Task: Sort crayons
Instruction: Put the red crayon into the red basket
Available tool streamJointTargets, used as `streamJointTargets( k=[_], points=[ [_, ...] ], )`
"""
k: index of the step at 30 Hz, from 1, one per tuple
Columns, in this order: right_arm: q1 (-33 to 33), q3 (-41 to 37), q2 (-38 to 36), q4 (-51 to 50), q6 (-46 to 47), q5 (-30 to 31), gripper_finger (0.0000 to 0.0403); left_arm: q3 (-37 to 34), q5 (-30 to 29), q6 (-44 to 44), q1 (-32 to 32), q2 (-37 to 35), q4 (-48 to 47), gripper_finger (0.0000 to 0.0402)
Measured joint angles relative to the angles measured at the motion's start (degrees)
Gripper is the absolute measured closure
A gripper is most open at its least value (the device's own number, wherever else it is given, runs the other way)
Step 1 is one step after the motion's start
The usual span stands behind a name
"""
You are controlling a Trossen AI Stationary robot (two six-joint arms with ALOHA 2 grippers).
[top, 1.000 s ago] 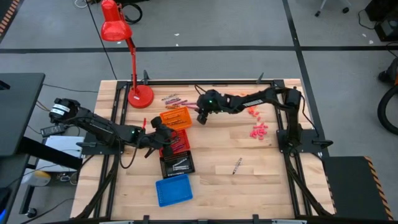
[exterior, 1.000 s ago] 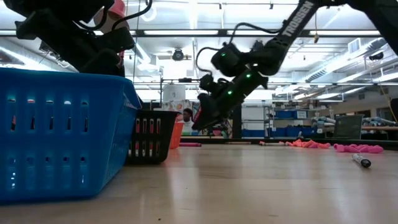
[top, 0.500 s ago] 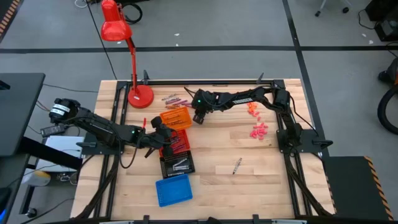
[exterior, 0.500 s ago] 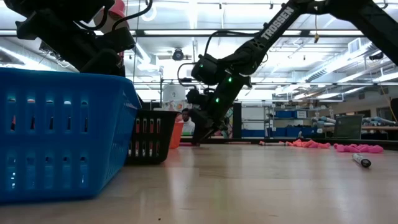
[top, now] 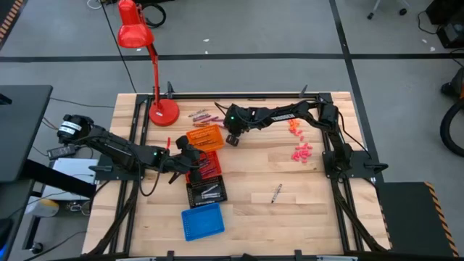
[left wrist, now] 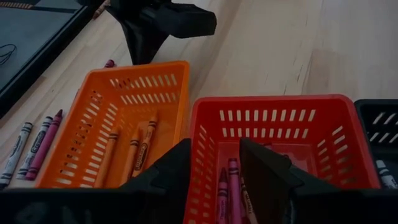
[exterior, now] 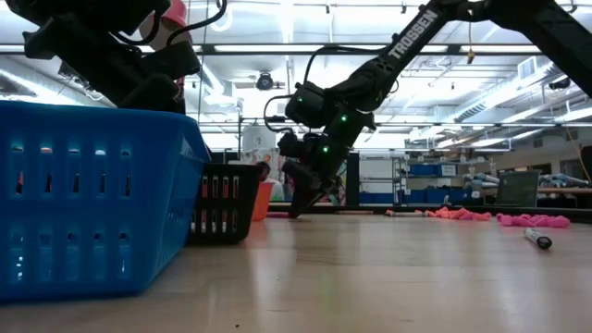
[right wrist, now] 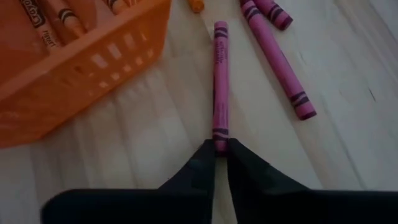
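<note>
Pinched almost together, the right gripper (right wrist: 216,149) has the near end of a magenta crayon (right wrist: 219,81) caught between its fingertips, the stick lying flat on the wooden table (right wrist: 348,68) and running straight away from the jaws. Only the right wrist view shows this grip; from above, the right gripper (top: 233,138) is just a dark shape at the orange tray (top: 205,138)'s far corner. That tray's wall (right wrist: 81,68) stands just beside the held crayon, and two more magenta crayons (right wrist: 277,59) lie near on the other side. The left gripper (left wrist: 214,180) hangs with jaws parted over the red tray (left wrist: 273,106), where several crayons (left wrist: 231,199) lie directly between and below its fingers; orange crayons (left wrist: 140,152) rest in the neighbouring tray.
</note>
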Motion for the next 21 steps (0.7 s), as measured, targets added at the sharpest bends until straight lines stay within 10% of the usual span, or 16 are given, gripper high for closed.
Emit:
streamJointTargets(
  k=[21],
  points=[
    [1.6, -0.1, -2.3, -0.2, -5.0, -1.0, 0.0259, 0.0, 2.6, 0.0, 0.0, 0.0, 0.8, 0.0253]
  ],
)
